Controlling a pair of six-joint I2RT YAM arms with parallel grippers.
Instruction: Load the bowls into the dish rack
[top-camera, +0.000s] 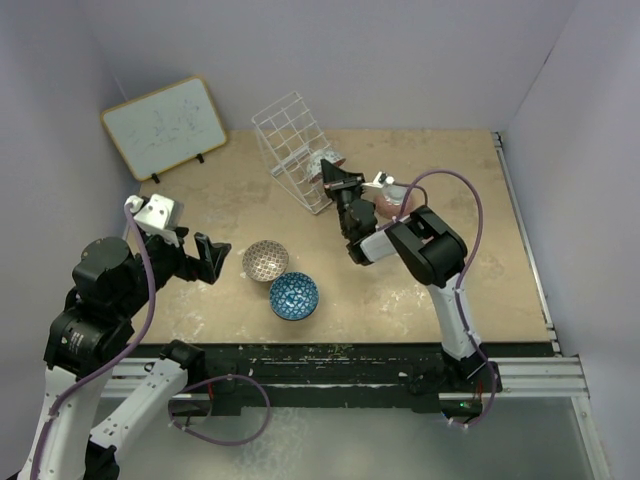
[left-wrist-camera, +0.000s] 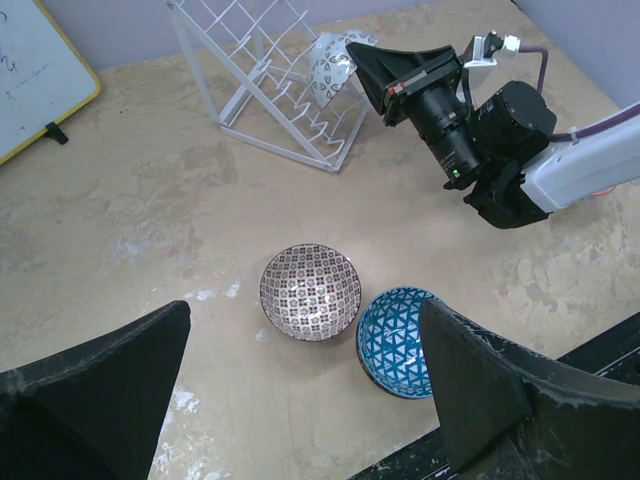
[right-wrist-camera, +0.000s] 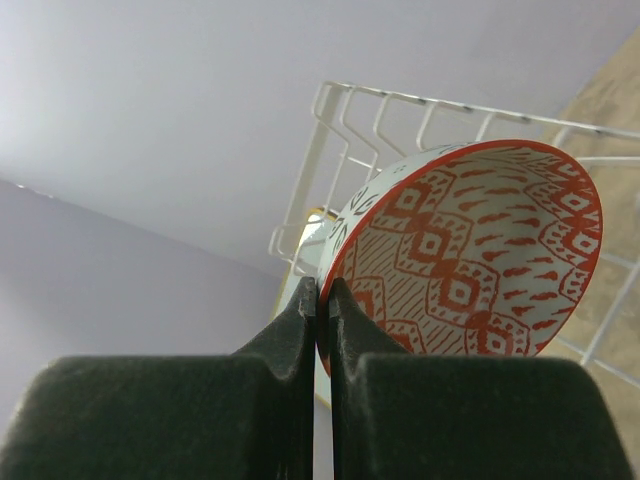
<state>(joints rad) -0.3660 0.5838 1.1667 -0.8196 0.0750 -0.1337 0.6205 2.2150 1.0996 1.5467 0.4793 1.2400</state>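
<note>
Bowls, three for sure: red-patterned bowl (right-wrist-camera: 470, 250) pinched in right gripper (right-wrist-camera: 322, 300) jaws; brown-patterned bowl (left-wrist-camera: 310, 292) and blue bowl (left-wrist-camera: 400, 340) side by side just ahead of left gripper (top-camera: 213, 255) jaws. Pinkish shape (top-camera: 390, 198) behind right jaws, maybe fourth bowl, too hidden to call. Dish rack (left-wrist-camera: 250, 80): one. Whiteboard (top-camera: 165, 125): one. Grippers: two.

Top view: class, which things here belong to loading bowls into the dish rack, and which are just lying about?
Belong to the job:
dish rack
red-patterned bowl, at the rack
brown-patterned bowl, on the table
blue bowl, beside it

Just lying about:
whiteboard
</note>
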